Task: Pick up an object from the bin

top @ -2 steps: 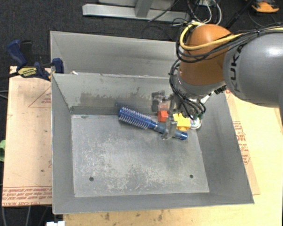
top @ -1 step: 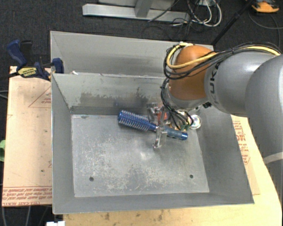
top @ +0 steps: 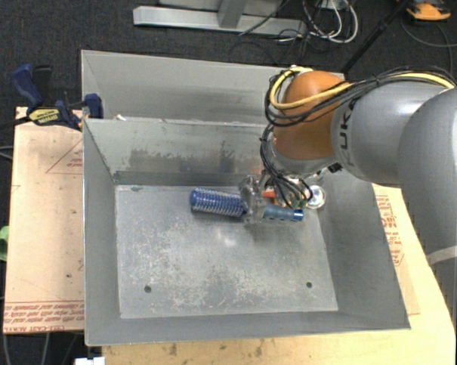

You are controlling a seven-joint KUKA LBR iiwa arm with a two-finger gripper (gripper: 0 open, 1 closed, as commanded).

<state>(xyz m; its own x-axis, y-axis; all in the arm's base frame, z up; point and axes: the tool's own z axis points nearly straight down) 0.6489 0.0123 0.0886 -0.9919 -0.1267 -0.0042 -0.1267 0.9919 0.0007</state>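
One blue ribbed roller [top: 216, 203] lies under the end effector [top: 255, 204].
Open or closed, I cannot tell; over the roller's middle, it may still let it pivot and drop.

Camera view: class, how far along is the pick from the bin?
Done: the gripper is down at the bin floor, over the blue ribbed roller. In hand: a grasp cannot be confirmed. Left: the roller lies on the floor, not yet lifted.

Grey metal bin [top: 209, 290]; blue ribbed cylinder [top: 218, 203] on floor near back wall.
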